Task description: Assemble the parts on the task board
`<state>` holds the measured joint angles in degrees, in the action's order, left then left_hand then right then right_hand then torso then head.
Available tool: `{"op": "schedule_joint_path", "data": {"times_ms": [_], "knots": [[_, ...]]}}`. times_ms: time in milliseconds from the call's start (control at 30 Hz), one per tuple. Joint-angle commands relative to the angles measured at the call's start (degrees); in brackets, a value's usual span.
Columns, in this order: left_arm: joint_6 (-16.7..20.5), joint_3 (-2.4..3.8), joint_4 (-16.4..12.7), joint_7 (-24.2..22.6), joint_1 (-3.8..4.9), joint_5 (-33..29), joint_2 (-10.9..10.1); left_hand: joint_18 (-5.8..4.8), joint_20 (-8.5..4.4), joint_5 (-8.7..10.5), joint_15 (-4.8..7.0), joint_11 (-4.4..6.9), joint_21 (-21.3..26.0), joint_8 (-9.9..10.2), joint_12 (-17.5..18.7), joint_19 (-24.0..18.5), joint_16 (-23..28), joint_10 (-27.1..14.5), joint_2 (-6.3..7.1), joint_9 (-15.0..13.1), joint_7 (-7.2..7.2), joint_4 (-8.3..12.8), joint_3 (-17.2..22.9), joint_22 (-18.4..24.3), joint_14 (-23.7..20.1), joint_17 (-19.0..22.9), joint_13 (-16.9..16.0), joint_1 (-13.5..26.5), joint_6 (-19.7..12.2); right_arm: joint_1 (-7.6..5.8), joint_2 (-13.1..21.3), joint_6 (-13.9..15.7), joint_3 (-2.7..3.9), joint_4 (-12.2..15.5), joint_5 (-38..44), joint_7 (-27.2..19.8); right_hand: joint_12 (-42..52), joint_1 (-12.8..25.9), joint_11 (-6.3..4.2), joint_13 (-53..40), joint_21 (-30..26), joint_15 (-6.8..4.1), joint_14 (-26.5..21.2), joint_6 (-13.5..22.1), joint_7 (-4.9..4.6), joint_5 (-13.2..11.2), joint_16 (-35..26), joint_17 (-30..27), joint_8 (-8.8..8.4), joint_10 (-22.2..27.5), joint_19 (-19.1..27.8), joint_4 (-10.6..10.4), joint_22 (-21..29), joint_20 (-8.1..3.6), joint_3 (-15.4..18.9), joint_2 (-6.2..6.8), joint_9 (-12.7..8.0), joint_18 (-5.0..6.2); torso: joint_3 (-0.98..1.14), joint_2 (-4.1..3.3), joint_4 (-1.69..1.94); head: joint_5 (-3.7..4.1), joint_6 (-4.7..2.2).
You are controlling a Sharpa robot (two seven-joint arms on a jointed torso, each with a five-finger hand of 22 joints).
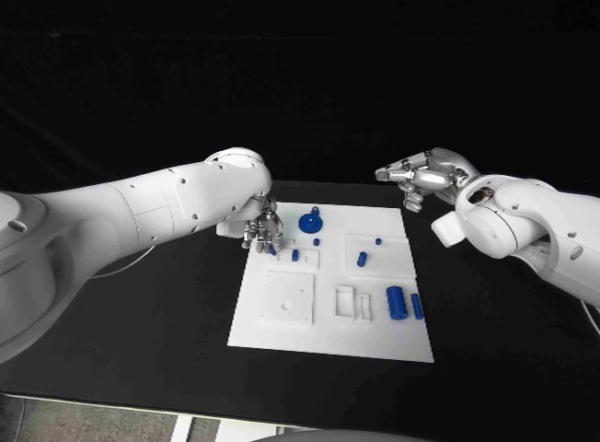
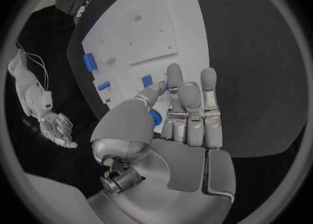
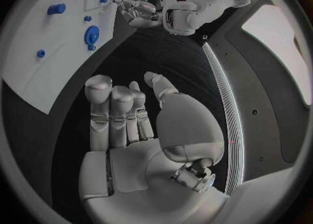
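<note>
Fingers of my left hand [image 1: 260,232] half hide a blue part [image 2: 155,117] they pinch over the white board [image 1: 329,318]; my right hand [image 1: 423,175] hangs loosely curled, holding nothing.

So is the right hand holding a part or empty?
Empty. The right hand hangs off the task board past its far right corner, over the black table; the right wrist view shows nothing in its palm or between its half-curled fingers.

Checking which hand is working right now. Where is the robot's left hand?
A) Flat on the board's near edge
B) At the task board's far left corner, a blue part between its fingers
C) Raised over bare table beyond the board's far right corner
B: the left hand is down at the far left corner of the task board, a small blue part between its fingers.
</note>
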<state>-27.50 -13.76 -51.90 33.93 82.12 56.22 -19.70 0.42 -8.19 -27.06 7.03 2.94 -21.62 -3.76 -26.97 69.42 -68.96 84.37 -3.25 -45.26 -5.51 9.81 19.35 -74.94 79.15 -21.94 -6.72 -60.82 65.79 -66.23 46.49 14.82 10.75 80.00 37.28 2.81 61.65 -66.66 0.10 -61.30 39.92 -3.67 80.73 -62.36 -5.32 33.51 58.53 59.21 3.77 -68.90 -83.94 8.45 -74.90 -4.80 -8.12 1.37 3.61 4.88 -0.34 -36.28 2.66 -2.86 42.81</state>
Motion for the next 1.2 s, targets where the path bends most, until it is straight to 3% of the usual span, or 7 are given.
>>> {"op": "schedule_joint_path", "data": {"times_ms": [33, 467, 1200], "knots": [[1.04, 0.05, -0.05, -1.25, -0.28, 2.52, 0.19, 0.28, -0.08, -0.12, 0.21, 0.66, -0.33, -0.22, -0.32, 0.3, -0.17, 2.54, -0.18, -0.24, 5.21, 6.26, 6.67, -1.11, 0.3, -0.09, -0.1, -0.51, 5.18, 0.03, -0.15, -0.11, 0.05, 0.07, 0.57, -0.71, 0.21, 0.46, -0.55, -0.03, 0.05, -0.45, 0.14, -0.43, -0.04, 0.32, -0.14, 0.07, -0.24, -0.03, -0.91, 0.0, -4.48, -0.35, -0.26, -0.05, -0.07, 0.73, 0.0, 0.08, 0.05, 0.02, 0.15], [2.86, 0.05, -0.96, -1.87, -0.83, 2.94, 0.12, 0.26, -0.17, -0.28, 0.32, 0.75, -0.33, -0.23, -0.82, 0.53, -0.11, 2.51, -0.1, -1.43, 5.29, 6.25, 6.85, -1.11, 0.61, -0.28, -0.2, -0.31, 5.16, 0.03, -0.39, -0.22, 0.06, -0.07, 0.6, -0.62, 0.21, 0.44, -0.56, -0.04, 0.03, -0.46, 0.14, -0.5, -0.03, 0.21, -0.17, 0.06, -0.24, -0.03, -0.91, -0.02, -4.47, -0.36, -0.54, 0.02, -0.06, 0.73, 0.08, 0.1, 0.09, 0.26, 0.12], [2.17, 0.06, -1.43, -2.22, -1.69, 2.66, 0.85, 0.22, -0.18, -0.3, 0.31, 0.79, -0.37, -0.2, -1.07, 0.52, -0.12, 2.54, -0.07, -1.78, 5.32, 6.24, 6.93, -1.13, 0.6, -0.4, -0.27, -0.25, 5.14, 0.03, -0.69, -0.93, 0.06, -0.29, 0.57, -0.19, 0.22, 0.44, -0.62, -0.07, 0.01, -0.5, 0.15, -0.85, 0.07, 0.07, -0.15, 0.12, -0.24, -0.03, -0.9, -0.03, -4.47, -0.39, -0.81, -0.02, -0.06, 0.71, 0.08, 0.09, 0.14, 0.81, 0.17]]}}
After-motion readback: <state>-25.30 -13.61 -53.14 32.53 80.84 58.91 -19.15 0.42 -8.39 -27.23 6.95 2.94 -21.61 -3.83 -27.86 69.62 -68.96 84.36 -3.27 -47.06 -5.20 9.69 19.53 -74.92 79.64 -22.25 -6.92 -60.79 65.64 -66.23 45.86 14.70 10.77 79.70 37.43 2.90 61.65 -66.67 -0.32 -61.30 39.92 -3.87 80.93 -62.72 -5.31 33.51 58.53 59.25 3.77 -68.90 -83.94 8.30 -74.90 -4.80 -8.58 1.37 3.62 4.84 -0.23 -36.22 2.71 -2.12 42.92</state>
